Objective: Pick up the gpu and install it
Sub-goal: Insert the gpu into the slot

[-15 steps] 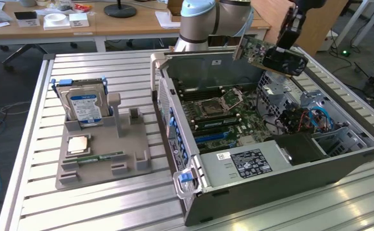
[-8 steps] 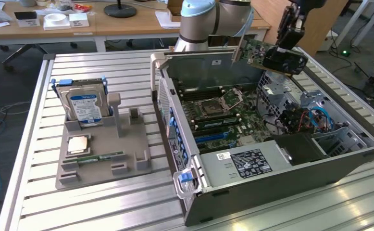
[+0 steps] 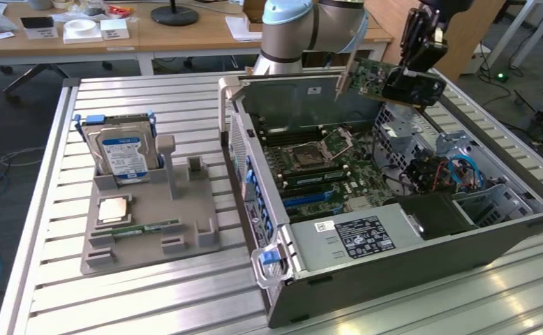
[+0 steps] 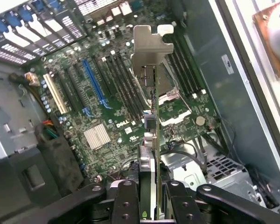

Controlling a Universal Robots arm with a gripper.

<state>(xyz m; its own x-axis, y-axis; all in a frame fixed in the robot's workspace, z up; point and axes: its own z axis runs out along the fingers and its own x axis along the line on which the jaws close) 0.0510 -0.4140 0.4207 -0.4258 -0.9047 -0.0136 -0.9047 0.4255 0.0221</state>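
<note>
The gripper (image 3: 415, 64) is clamped on the gpu (image 3: 372, 74), which hangs in the air above the open computer case (image 3: 393, 258). The card has a green board, a black cooler and a silver end bracket (image 4: 151, 44) pointing to the motherboard (image 4: 98, 93).

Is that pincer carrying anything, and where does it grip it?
Yes: the gpu, pinched edge-on by the pincer at the end opposite its silver bracket.
</note>
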